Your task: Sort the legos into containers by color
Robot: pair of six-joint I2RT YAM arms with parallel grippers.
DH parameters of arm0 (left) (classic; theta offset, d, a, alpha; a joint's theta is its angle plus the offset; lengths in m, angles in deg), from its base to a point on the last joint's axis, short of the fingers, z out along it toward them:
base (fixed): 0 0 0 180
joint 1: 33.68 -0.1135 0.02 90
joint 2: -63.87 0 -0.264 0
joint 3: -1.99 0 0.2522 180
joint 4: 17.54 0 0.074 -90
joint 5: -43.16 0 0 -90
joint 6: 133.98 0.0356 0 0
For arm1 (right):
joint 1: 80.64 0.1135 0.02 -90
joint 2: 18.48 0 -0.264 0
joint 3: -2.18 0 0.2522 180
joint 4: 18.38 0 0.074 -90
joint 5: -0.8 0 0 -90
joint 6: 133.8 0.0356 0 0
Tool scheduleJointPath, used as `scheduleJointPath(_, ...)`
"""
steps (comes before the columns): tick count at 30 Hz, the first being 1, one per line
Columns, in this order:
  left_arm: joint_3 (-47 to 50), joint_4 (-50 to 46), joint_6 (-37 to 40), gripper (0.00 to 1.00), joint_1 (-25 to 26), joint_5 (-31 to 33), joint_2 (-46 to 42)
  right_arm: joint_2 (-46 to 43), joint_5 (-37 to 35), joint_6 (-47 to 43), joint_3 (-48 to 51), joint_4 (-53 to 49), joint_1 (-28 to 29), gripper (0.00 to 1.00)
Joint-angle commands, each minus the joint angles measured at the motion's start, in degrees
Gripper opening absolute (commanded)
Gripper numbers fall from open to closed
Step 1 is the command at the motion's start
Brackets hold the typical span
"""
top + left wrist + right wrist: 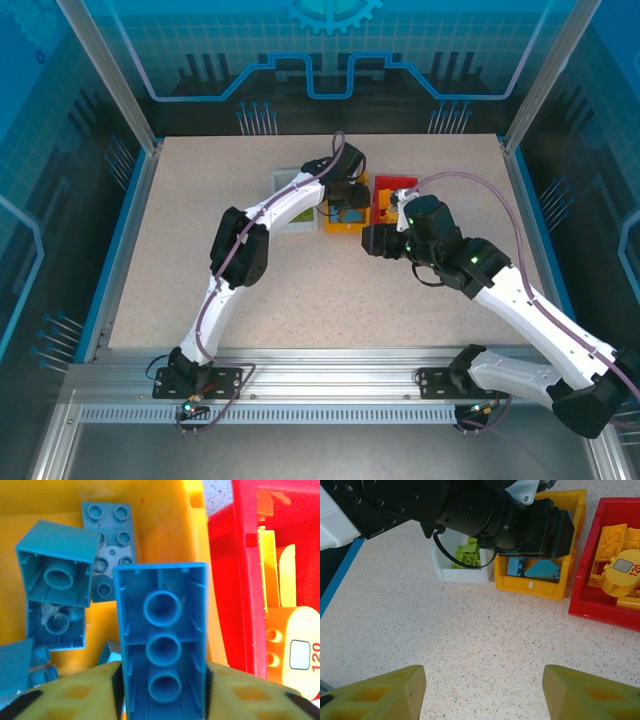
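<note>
From above, the left gripper hangs over the yellow bin. At the left wrist, a blue brick stands on end between the fingers. It is above the yellow bin's floor and close to the wall it shares with the red bin. I cannot tell whether the brick is clamped. Let go here, it could tip over that wall among the red bin's yellow pieces. At the right wrist, the right gripper gapes empty over the table in front of the yellow bin.
</note>
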Motion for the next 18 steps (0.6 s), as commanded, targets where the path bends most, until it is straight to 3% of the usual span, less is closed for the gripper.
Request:
scheduleJointPath(1,-1.8,-2.1,0.4,0.55,-0.4,-1.4,-0.7,0.4,-1.4,0.3,-1.6,0.9,0.6,0.66)
scheduleJointPath(8,6.4,0.3,-0.2,0.62,-0.4,1.3,-9.8,-0.4,-3.6,-0.5,-3.2,-0.4,0.6,0.67)
scheduleJointPath(13,16.4,4.2,-2.0,0.68,-0.3,3.6,-21.5,-1.2,-6.7,-1.5,-5.3,-2.9,-0.3,0.69)
scheduleJointPath(15,21.7,5.8,-2.9,0.75,-0.4,3.7,-27.2,-1.6,-7.8,-1.9,-5.7,-3.9,-0.9,0.72)
scheduleJointPath(17,26.3,6.7,-4.2,0.94,-0.7,3.1,-32.3,-1.7,-9.2,-1.6,-6.0,-5.5,-2.0,0.77)
scheduleJointPath(18,28.9,7.1,-4.7,0.99,-1.1,2.3,-35.0,-1.7,-9.5,-1.6,-6.0,-6.1,-2.8,0.98)
